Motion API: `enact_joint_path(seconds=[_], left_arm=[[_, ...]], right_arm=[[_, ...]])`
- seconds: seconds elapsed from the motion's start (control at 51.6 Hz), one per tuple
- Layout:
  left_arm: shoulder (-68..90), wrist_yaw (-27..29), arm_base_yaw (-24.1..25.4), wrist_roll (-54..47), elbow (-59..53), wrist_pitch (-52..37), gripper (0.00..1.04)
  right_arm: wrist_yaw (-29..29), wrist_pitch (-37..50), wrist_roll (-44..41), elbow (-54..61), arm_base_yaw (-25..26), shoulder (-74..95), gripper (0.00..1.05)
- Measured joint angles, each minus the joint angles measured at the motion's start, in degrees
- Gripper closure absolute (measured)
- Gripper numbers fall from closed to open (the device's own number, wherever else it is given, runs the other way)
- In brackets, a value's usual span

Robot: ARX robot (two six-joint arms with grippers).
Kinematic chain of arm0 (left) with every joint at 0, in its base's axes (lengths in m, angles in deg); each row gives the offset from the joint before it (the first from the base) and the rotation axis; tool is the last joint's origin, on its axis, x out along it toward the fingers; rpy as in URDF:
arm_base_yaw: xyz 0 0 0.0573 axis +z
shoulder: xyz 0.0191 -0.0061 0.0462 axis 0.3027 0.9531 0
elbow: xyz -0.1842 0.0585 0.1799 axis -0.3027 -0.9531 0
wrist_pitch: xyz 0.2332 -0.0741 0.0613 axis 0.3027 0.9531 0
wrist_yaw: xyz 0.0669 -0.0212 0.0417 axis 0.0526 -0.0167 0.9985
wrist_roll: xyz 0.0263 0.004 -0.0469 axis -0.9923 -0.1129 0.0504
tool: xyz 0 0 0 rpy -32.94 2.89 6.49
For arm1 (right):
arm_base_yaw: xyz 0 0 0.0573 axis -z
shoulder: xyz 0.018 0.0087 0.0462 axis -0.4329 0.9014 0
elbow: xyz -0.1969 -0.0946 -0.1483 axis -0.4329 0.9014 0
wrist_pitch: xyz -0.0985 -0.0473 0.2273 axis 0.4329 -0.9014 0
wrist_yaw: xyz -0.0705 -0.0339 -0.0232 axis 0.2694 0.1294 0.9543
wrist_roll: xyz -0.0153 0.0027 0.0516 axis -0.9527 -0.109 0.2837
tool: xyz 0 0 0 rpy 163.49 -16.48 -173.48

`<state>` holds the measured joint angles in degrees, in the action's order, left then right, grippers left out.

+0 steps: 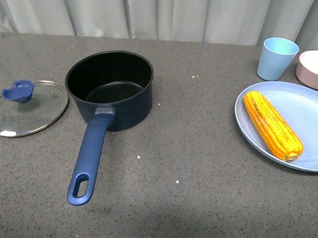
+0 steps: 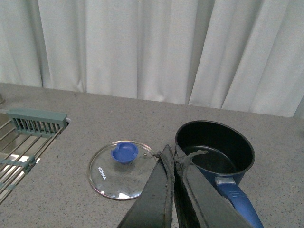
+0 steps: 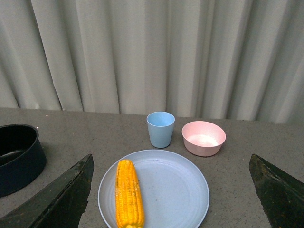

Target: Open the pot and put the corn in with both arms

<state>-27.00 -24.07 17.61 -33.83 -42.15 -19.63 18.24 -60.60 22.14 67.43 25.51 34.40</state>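
Note:
The navy-blue pot (image 1: 111,89) stands uncovered on the grey counter, its long handle (image 1: 89,159) pointing toward me. Its glass lid (image 1: 26,107) with a blue knob lies flat to the left of it. The yellow corn (image 1: 271,124) lies on a light-blue plate (image 1: 306,110) at the right. Neither arm shows in the front view. My left gripper (image 2: 173,154) is shut with nothing in it, short of the lid (image 2: 122,168) and pot (image 2: 213,152). My right gripper (image 3: 171,190) is wide open short of the plate (image 3: 166,190), with the corn (image 3: 128,192) near one finger.
A light-blue cup (image 1: 276,58) and a pink bowl (image 1: 312,69) stand behind the plate. A dish rack (image 2: 26,142) sits at the counter's left end in the left wrist view. Grey curtains hang along the back edge.

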Motion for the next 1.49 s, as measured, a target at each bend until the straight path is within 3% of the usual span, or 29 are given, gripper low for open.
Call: enact_joint_path(seconds=[0.446,0.562,0.795,0.834,0.931,0.989,1.203,1.377,1.435,1.494], left_arm=[[-6.1,0.0,0.0,0.0,0.0,6.1,1.01],[-14.3,0.0,0.0,0.0,0.0,15.6,1.01],[-15.6,0.0,0.0,0.0,0.0,16.0,1.0],[-15.6,0.0,0.0,0.0,0.0,16.0,0.94],[-15.6,0.1,0.0,0.0,0.0,16.0,0.78],[-15.7,0.0,0.0,0.0,0.0,16.0,0.69],[-15.7,0.0,0.0,0.0,0.0,16.0,0.37],[-15.7,0.0,0.0,0.0,0.0,16.1,0.1],[-15.7,0.0,0.0,-0.2,0.0,16.1,0.05],[-15.7,0.0,0.0,-0.2,0.0,16.1,0.07]], right_arm=[[0.0,0.0,0.0,0.0,0.0,0.0,0.09],[0.0,0.0,0.0,0.0,0.0,0.0,0.09],[0.0,0.0,0.0,0.0,0.0,0.0,0.09],[0.9,-0.2,-0.2,0.0,-0.2,0.1,0.09],[17.8,-5.9,0.1,-3.0,-3.6,7.3,0.09],[20.5,-3.8,-0.5,-3.7,-2.8,13.3,0.09],[7.6,8.5,-2.2,-12.2,4.7,40.9,0.09],[0.2,7.3,-3.2,-22.5,6.6,63.3,0.09],[-2.1,5.6,-3.0,-25.7,6.4,69.0,0.09],[-3.7,3.8,-3.0,-29.0,5.9,74.0,0.09]])
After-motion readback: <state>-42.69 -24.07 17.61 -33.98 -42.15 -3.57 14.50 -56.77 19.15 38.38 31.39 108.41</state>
